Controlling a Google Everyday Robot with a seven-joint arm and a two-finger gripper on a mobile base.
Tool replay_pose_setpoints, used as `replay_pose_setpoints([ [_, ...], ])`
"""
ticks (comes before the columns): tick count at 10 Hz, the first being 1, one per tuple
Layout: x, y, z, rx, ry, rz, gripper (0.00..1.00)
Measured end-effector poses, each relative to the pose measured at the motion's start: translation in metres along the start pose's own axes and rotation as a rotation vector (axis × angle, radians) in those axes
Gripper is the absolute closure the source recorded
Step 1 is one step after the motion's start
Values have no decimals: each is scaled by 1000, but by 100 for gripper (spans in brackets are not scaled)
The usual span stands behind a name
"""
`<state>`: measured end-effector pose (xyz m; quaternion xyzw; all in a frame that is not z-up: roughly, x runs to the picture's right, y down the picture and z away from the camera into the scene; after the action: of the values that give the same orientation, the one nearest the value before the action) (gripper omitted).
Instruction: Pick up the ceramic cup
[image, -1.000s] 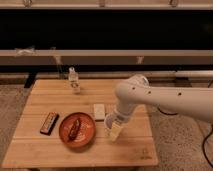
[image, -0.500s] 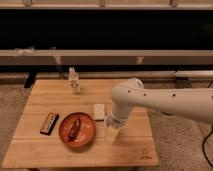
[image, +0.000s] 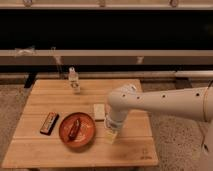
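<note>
Right now the hand (image: 113, 128) hangs over the ceramic cup (image: 110, 136) on the bench (image: 50, 150), beside the plate (image: 89, 132); whether it grips, I cannot tell

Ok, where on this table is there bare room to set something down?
Bare wood: the table's back left, beside the bottle; the front strip below the plate and dark bar; the front right corner past the cup. Crowded in the middle: plate, white block and cup, with the gripper at the cup.
</note>
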<state>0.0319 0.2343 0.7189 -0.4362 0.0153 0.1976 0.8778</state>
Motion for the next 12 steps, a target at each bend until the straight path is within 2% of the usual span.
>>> replay_pose_setpoints([
  [3,5,1,-3,19,17,5,79],
  [4,6,2,-13,43,16,5,93],
  [6,8,3,-18,61,20,5,100],
  [8,7,2,-32,108,7,-8,100],
  [10,2,5,-66,176,-2,-35,100],
  [12,1,7,-87,220,-4,-55,100],
])
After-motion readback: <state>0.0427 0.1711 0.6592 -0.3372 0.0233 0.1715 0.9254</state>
